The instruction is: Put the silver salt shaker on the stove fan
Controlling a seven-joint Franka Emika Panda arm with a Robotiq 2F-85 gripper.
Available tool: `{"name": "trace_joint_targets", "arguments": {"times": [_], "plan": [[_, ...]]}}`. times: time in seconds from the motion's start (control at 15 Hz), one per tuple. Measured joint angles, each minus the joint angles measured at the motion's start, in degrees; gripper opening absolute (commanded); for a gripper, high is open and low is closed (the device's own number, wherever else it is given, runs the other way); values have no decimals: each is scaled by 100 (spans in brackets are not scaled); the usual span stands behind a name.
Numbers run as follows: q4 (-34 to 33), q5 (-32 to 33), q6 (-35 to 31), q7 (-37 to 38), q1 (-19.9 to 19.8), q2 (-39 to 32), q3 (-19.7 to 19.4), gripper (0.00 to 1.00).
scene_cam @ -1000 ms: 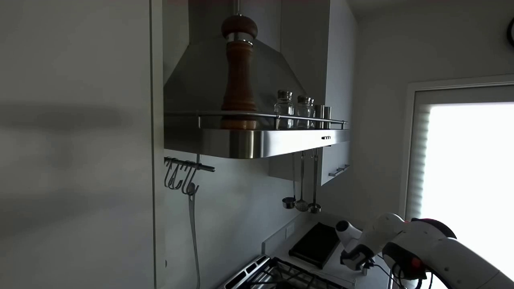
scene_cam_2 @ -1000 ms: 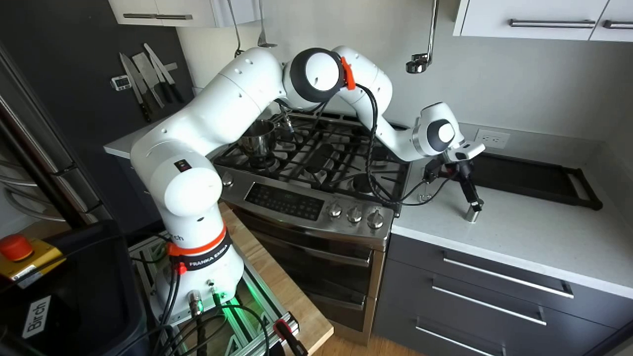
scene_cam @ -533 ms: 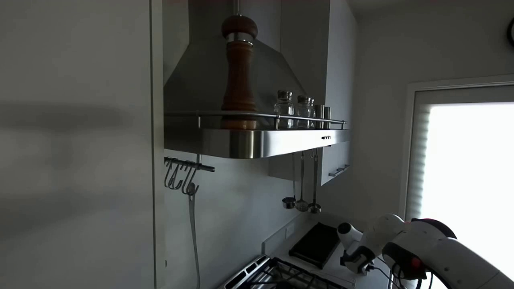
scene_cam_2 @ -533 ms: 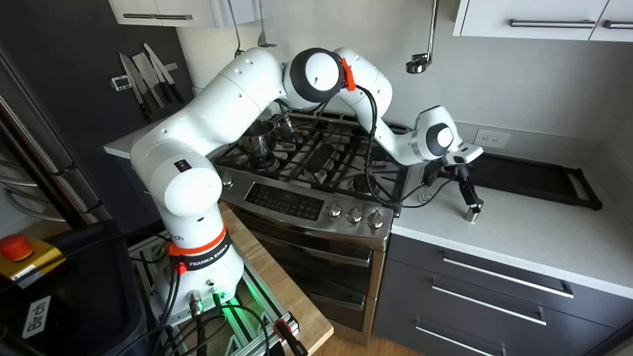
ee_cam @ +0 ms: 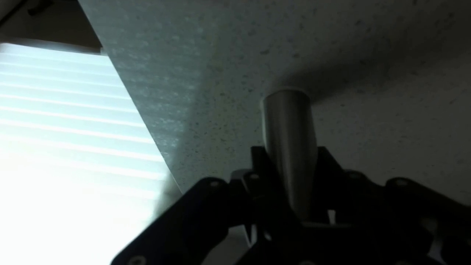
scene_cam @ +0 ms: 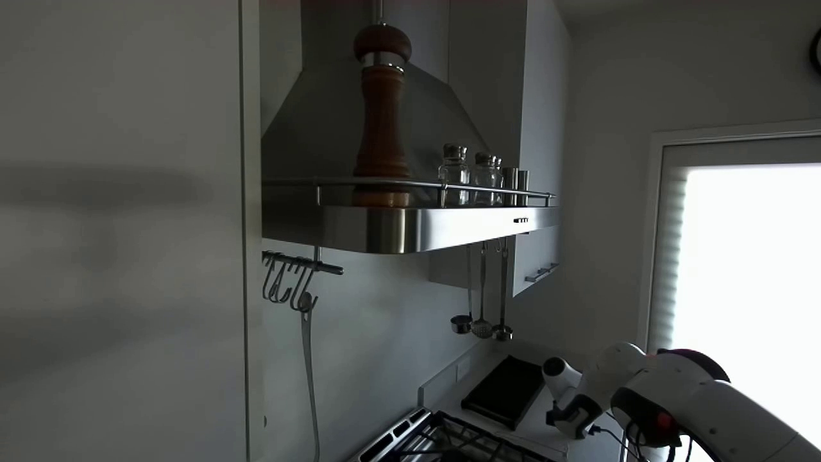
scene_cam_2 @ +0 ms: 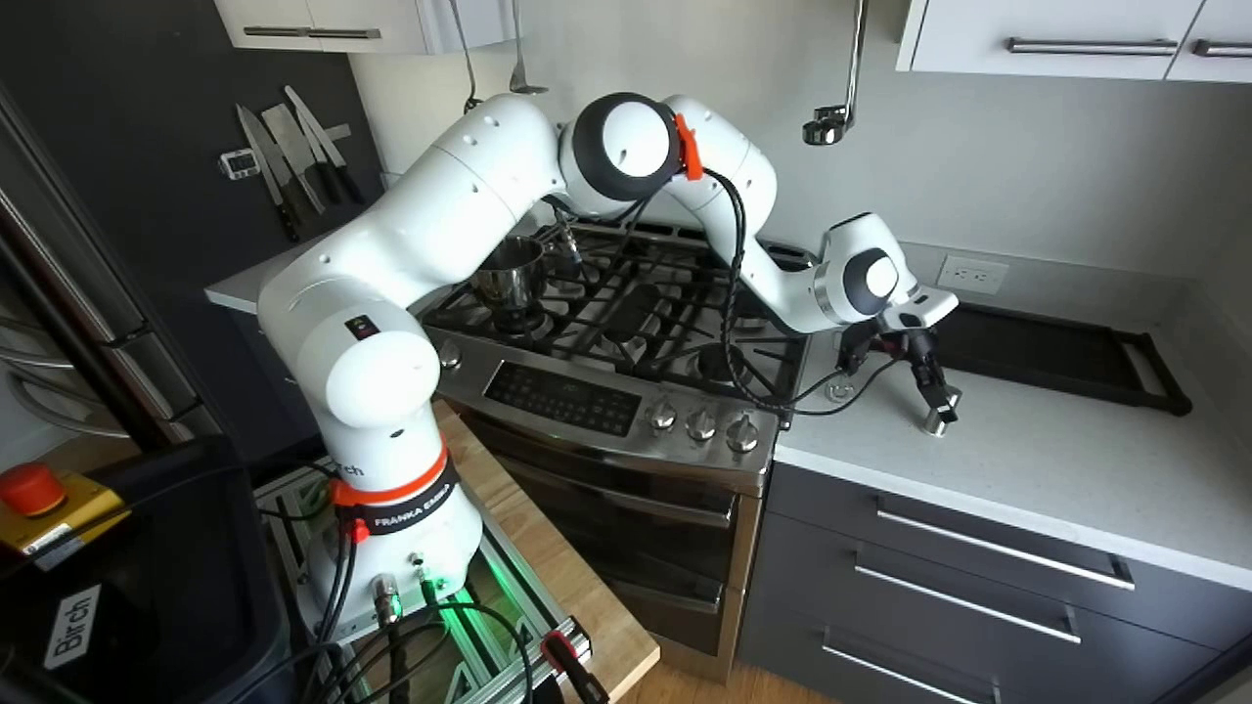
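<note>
The silver salt shaker, a slim steel cylinder, stands on the pale speckled counter in the wrist view. My gripper is closing around it, one dark finger on each side. In an exterior view the same shaker shows its base on the worktop, below the black gripper. The stove fan, a brushed-steel hood with a railed ledge, fills the upper middle of an exterior view, well above the counter. There the arm's end hides the gripper and the shaker.
On the hood ledge are a tall wooden mill, glass jars and steel cylinders behind the rail. A gas cooktop bears a metal pot. A black griddle lies behind the gripper; a ladle hangs above.
My wrist has sunk slightly towards the counter. The fingers have come in around the shaker, covering more of its middle. The shaker remains on the counter.
</note>
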State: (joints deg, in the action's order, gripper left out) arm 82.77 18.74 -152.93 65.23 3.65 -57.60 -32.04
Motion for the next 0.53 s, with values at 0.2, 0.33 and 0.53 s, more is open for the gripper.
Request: {"name": "trace_joint_targets", "arguments": {"times": [0.2, 0.33, 0.53], "plan": [[19, 0, -82, 0, 42, 0, -74, 11], [33, 0, -114, 0, 100, 6, -170, 11], [138, 4, -237, 0, 283, 76, -431, 11]]}}
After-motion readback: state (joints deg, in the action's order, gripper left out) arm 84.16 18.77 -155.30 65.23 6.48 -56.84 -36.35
